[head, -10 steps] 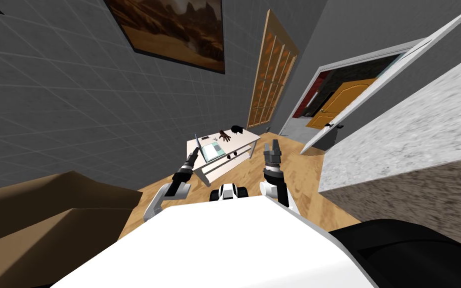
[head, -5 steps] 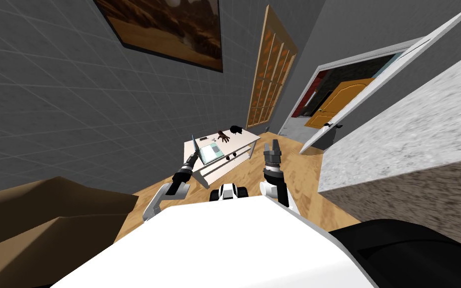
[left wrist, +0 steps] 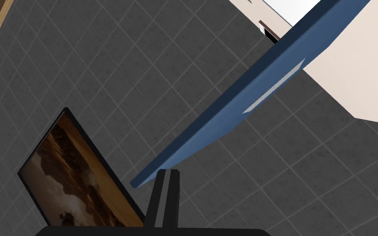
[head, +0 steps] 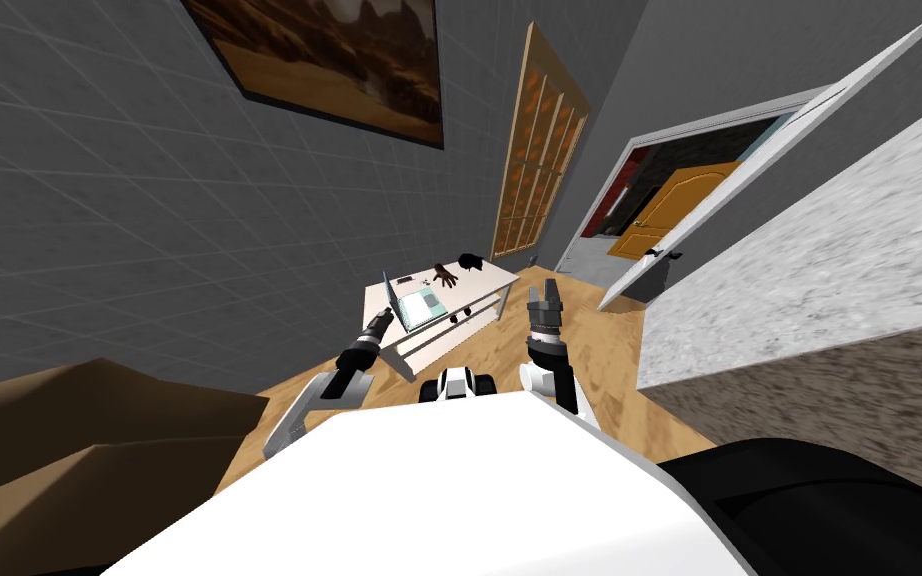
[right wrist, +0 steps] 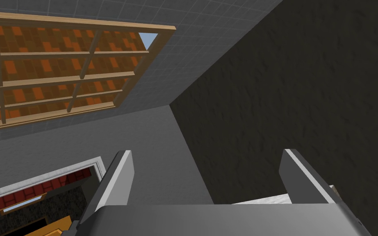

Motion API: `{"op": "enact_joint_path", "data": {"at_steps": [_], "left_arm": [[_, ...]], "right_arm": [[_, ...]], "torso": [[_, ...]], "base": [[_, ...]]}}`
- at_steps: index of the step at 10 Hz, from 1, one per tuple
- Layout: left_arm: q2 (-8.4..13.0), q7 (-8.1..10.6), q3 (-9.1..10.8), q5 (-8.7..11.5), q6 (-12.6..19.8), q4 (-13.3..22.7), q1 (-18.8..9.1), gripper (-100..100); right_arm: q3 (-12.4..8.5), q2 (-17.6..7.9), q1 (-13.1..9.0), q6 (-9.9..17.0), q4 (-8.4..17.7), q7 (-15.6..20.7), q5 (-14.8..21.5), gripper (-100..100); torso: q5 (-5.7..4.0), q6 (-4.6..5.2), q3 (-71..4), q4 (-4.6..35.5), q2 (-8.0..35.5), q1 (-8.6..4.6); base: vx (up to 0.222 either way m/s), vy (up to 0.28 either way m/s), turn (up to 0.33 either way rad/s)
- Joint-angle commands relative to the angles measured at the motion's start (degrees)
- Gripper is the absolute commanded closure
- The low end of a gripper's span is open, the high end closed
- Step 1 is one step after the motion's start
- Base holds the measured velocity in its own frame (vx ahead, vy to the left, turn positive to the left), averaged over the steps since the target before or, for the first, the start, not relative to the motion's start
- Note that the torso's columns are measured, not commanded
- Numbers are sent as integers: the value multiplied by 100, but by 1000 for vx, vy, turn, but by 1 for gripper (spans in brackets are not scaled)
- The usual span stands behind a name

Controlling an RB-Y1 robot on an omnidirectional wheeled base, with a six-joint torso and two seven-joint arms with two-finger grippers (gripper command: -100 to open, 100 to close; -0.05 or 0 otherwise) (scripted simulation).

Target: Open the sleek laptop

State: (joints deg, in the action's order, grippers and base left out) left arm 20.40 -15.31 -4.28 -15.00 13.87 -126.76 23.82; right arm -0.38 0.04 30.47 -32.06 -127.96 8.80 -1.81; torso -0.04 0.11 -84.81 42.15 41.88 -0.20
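Supporting table (head: 487, 274): white, standing on the wood floor by the grey tiled wall, ahead of the robot.
Laptop (head: 421, 302): lies open on the table's near end, its pale keyboard deck flat on the top.
Lid (left wrist: 241, 96): blue, raised steeply from the deck on the side toward the left arm; a pale strip marks its back.
Right gripper (head: 546, 292): held up over the floor, well apart from the table, fingers spread wide with nothing between them.
Left gripper (head: 382, 318): just beside the lid; its two fingers (left wrist: 172, 192) are pressed together, holding nothing, tips at the lid's outer corner; contact cannot be told.
Dark hand-shaped object (head: 445, 273): on the table beyond the laptop.
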Motion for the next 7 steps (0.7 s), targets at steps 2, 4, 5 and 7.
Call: {"op": "enact_joint_path", "data": {"at_steps": [2, 4, 5, 7], "left_arm": [[315, -202, -63, -104, 466, -522, 393, 100], [567, -345, -100, -177, 798, -879, 686, 100], [694, -417, -118, -214, 935, -1052, 832, 100], [820, -489, -137, -250, 1145, -1298, 978, 100]], "right_arm": [[0, 0, -1, 0, 0, 0, 0, 0], [0, -1, 0, 0, 0, 0, 0, 0], [0, 0, 0, 0, 0, 0, 0, 0], [0, 0, -1, 0, 0, 0, 0, 0]], "torso": [[10, 6, 7, -2, 11, 26], [7, -2, 13, 5, 19, 22], [7, -1, 8, 1, 11, 19], [8, 4, 7, -1, 11, 20]], "base": [[60, -54, -12], [103, -55, -30], [113, -81, -10], [64, -53, -21]]}}
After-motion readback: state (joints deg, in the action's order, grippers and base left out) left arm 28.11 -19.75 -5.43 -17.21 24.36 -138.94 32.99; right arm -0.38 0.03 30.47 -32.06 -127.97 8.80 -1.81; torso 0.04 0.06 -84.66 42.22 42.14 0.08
